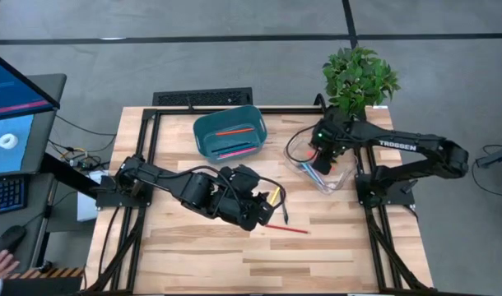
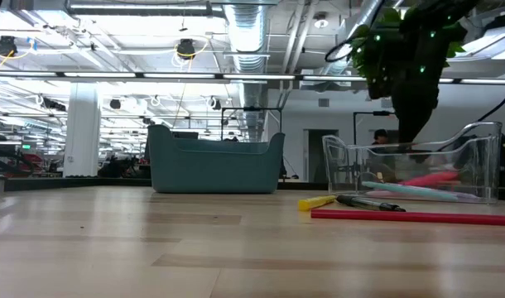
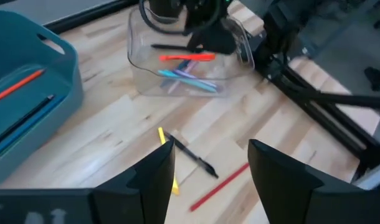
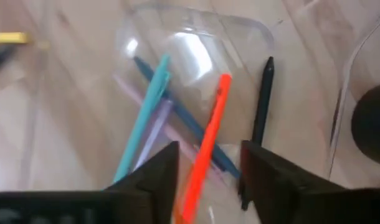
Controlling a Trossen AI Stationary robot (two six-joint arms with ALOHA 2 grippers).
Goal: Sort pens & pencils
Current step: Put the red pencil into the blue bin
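Three sticks lie loose on the table: a yellow pen [image 1: 274,197], a black pen [image 1: 282,212] and a red pencil [image 1: 286,229]. My left gripper [image 3: 212,168] hovers open over them, with the black pen [image 3: 190,155] just ahead of its fingers. My right gripper [image 4: 209,177] is open above the clear tray [image 1: 327,174]. In the tray lie an orange pen [image 4: 209,137], a teal pen [image 4: 143,121], a blue one, a pale purple one and a black one [image 4: 261,106]. The orange pen runs between the right fingers without touching them.
A teal bin [image 1: 230,131] stands toward the far edge and holds a red-orange stick [image 1: 234,130], a pink one and darker ones. A potted plant [image 1: 358,78] stands behind the right arm. The nearest strip of the table [image 1: 234,263] is bare wood. A person's hand shows beyond the table's left.
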